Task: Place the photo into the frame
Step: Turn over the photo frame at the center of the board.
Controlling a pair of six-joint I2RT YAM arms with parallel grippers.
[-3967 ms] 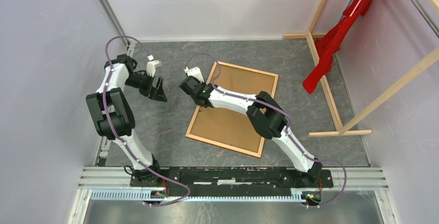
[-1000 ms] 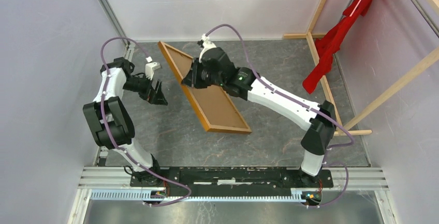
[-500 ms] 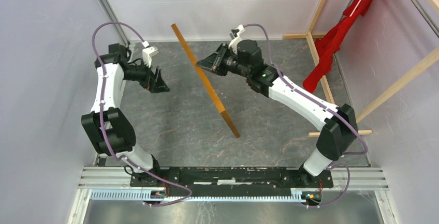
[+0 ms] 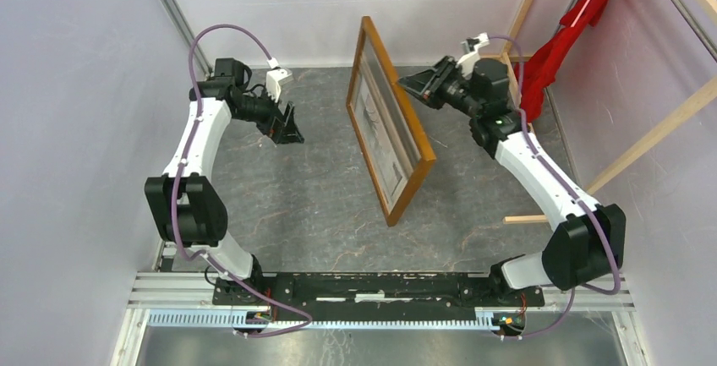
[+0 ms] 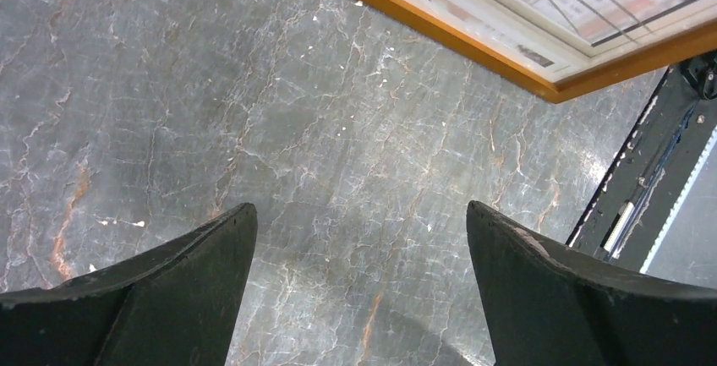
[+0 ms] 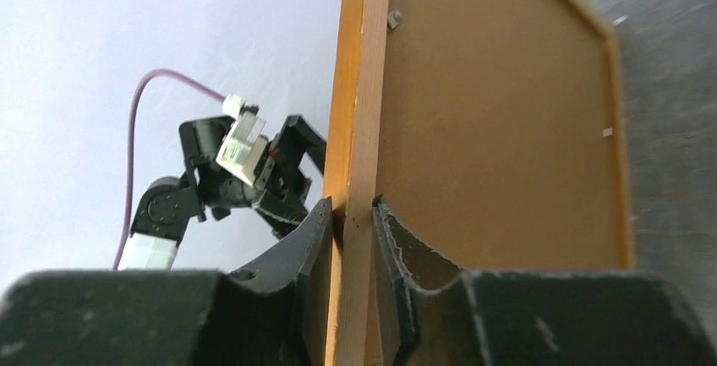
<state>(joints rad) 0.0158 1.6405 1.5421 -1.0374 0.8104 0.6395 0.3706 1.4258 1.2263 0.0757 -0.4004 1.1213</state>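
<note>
My right claw pinched the frame by its thin rail, holding it on edge over the desk, photo facing my spread left claw at nine o'clock. So narrow a pinch might let it slip.

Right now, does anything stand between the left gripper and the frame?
Nothing visible does. Only bare table lies between the open left gripper and the frame, which the right gripper pinches by its edge.
</note>
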